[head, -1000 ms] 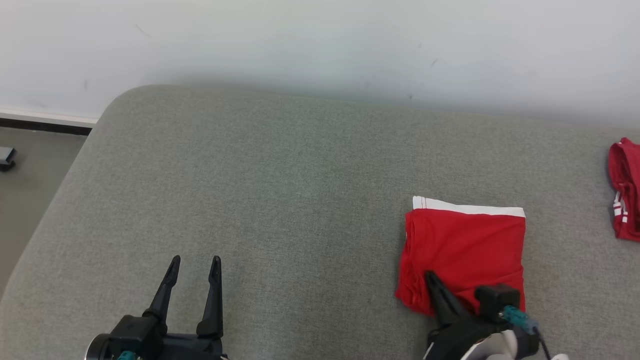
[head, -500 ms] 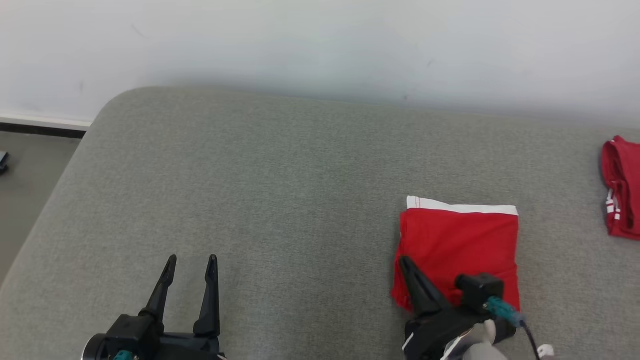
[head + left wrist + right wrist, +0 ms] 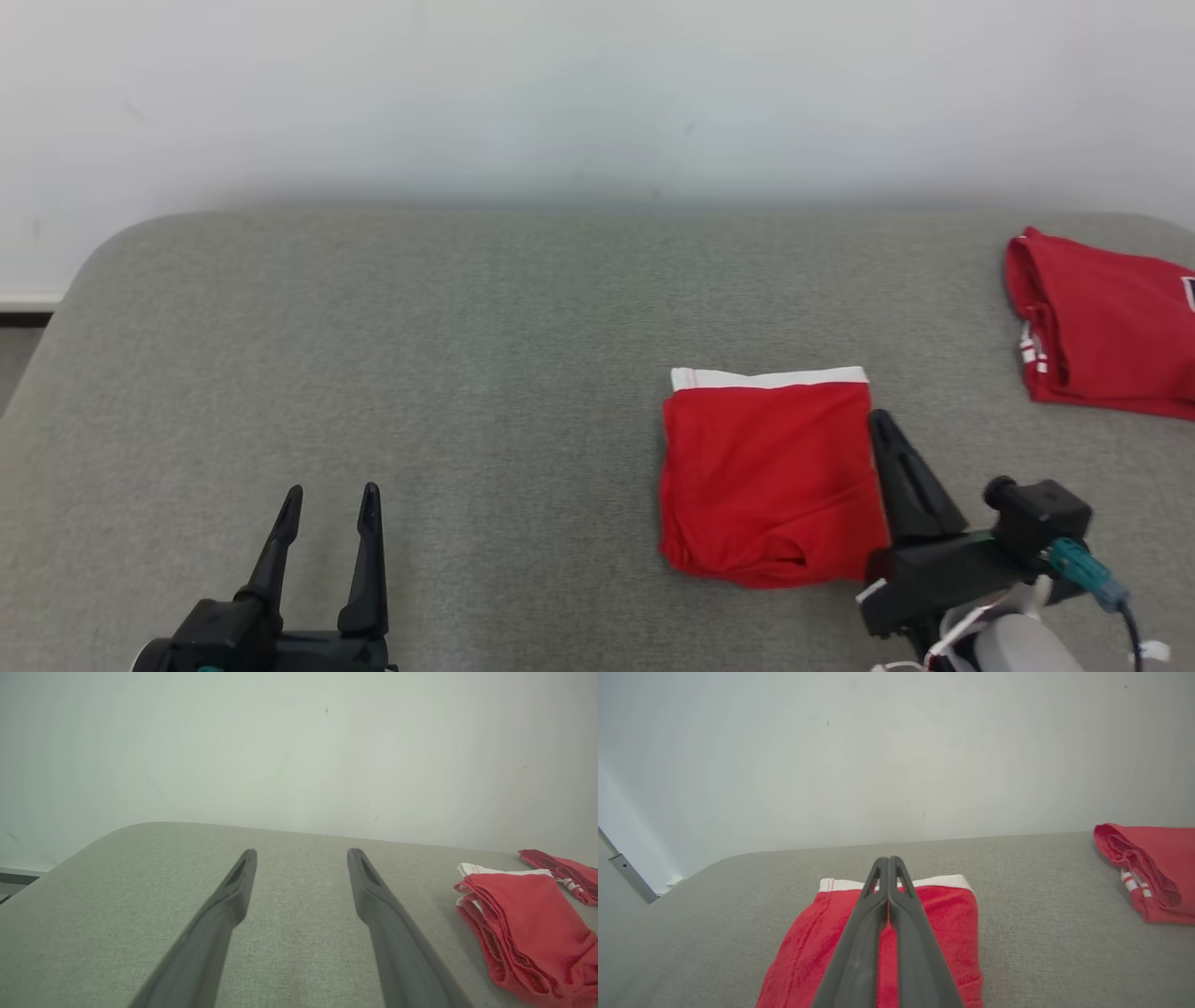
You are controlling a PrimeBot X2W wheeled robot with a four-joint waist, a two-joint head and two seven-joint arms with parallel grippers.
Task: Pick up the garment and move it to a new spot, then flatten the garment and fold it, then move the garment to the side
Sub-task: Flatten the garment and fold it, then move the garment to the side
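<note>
1. Garment (image 3: 770, 476), red, folded w/ white band on its far edge, lies below the right gripper (image 3: 882, 427). Both dark fingers are pressed together w/ nothing pinched, held well above the cushion, seen against garment's right edge, tips toward the band.
2. Right wrist view puts the pressed fingers over the red cloth; no contact w/ fabric.
3. Garment is near-square, slightly longer front-to-back; layered loose edges face near and left.
4. Left gripper (image 3: 333, 492) sits well left of garment, fingers spread and empty, over bare grey cushion (image 3: 467, 355).
5. Second red garment (image 3: 1102, 327) lies well right of and beyond the folded one.
6. Judgement: folding looks done, move-aside step not yet. Right arm is far nearer, but its fingers must part before taking an edge.
</note>
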